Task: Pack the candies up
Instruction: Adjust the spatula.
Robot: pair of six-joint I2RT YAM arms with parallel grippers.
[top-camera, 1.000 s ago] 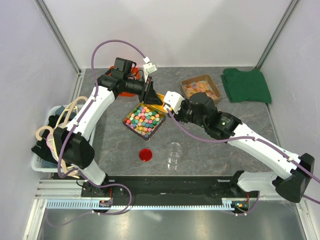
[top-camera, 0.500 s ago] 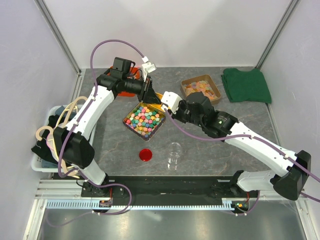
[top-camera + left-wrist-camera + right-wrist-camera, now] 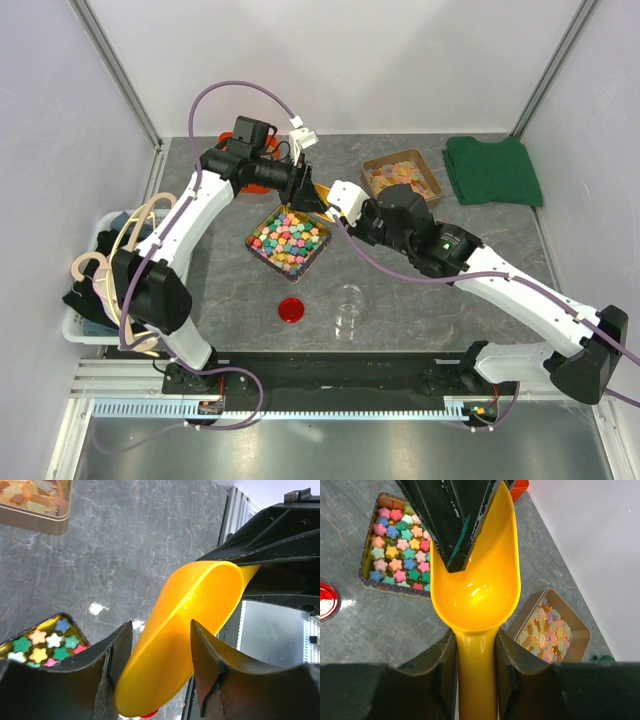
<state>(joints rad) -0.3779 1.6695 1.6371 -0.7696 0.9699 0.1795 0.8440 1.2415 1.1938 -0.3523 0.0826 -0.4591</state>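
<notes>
Chief risk lay at the handover above the table (image 3: 230, 290): the right gripper (image 3: 476, 655) was clamped on the handle of the yellow scoop (image 3: 480, 590) while the left gripper (image 3: 161, 655) straddled its bowl, so a pull by either arm could twist the scoop loose onto the open tin (image 3: 252, 243) and scatter the candies (image 3: 288, 238) lying in it. Whether the left jaws pinched the bowl or merely flanked it could not be told; from above the arms hid most of the scoop, and the clear jar (image 3: 349, 308) was faint.
</notes>
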